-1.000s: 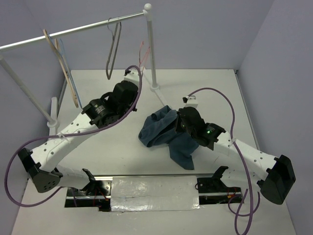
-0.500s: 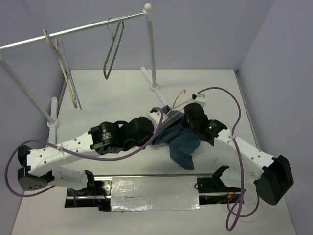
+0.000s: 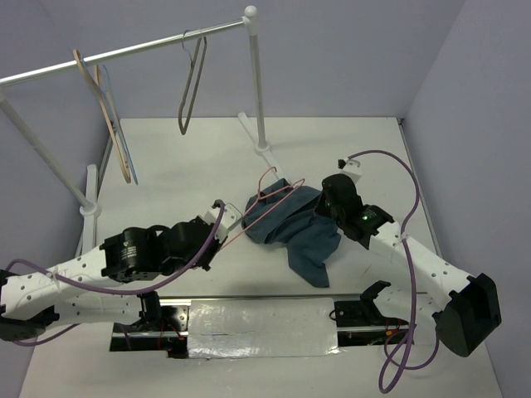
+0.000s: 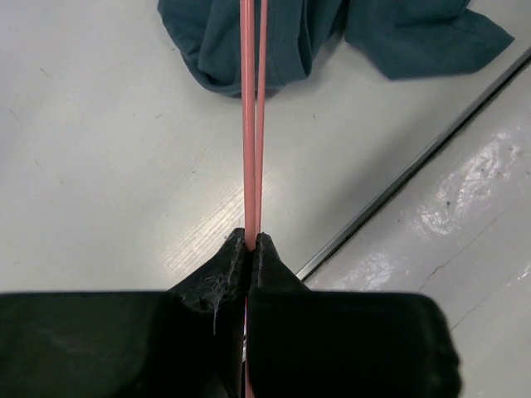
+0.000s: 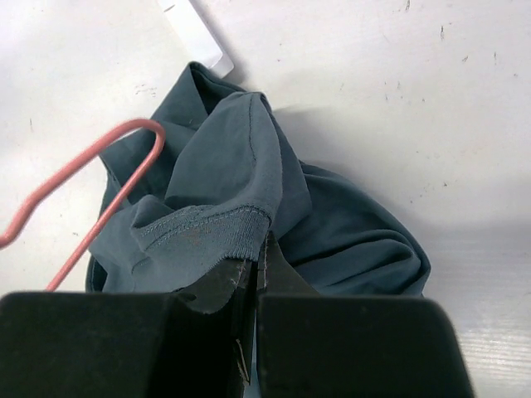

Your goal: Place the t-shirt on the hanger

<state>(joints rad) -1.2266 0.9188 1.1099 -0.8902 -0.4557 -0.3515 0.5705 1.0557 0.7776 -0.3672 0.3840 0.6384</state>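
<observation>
The slate-blue t-shirt (image 3: pixel 294 224) lies bunched on the table between the arms; it also shows in the left wrist view (image 4: pixel 274 41) and the right wrist view (image 5: pixel 348 240). The thin red-pink hanger (image 3: pixel 267 207) reaches from my left gripper over the shirt, its hook (image 5: pixel 124 141) above the cloth. My left gripper (image 3: pixel 222 224) is shut on the hanger's wires (image 4: pixel 251 124), left of the shirt. My right gripper (image 3: pixel 330 206) is shut on the shirt's ribbed edge (image 5: pixel 207 232), lifting it slightly.
A metal rail (image 3: pixel 124 51) on white posts crosses the back left, with a grey-brown hanger (image 3: pixel 192 87) and pale wooden hangers (image 3: pixel 104 108) on it. A white post (image 3: pixel 255 83) stands just behind the shirt. A shiny strip (image 3: pixel 261 323) runs along the near edge.
My left arm has drawn nearer, carrying the red-pink hanger from the rack side to lie over the shirt. The right gripper shifted slightly right, still holding the cloth.
</observation>
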